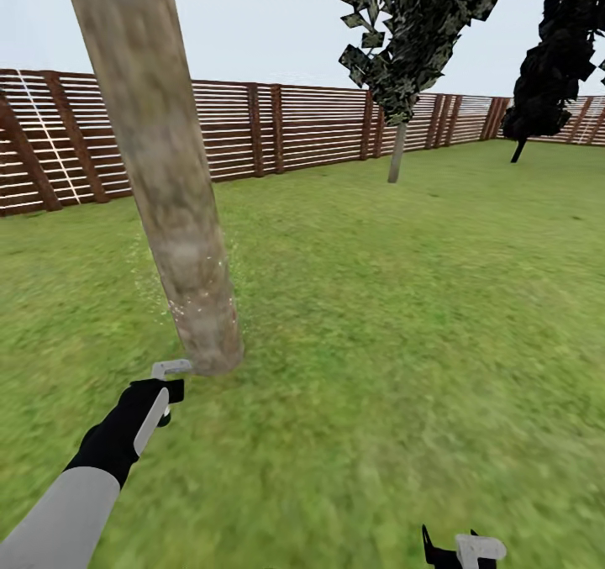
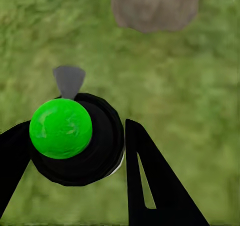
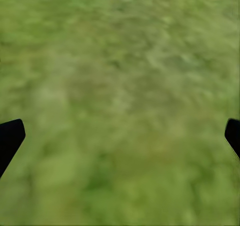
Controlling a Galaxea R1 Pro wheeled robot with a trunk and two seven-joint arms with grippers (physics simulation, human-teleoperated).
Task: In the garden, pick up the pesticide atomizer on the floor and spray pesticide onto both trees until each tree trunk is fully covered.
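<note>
Grey-beige tree trunk (image 1: 160,174) stands just ahead; left pincer (image 1: 160,397) clenched on atomizer (image 2: 75,138), nozzle aimed at trunk base, prob. to spray bark low down; right pincer (image 3: 120,136) hangs released over grass (image 1: 403,317), idle.

Left arm (image 1: 63,510): pale grey cylindrical forearm, black wrist section beyond it, a light grey strip along the black housing.
Left gripper (image 1: 164,405): black, flat tapering fingers (image 2: 150,186), one with a narrow slot.
Right gripper (image 1: 458,552): black pointed fingers (image 3: 10,138), a light grey block between them.
</note>
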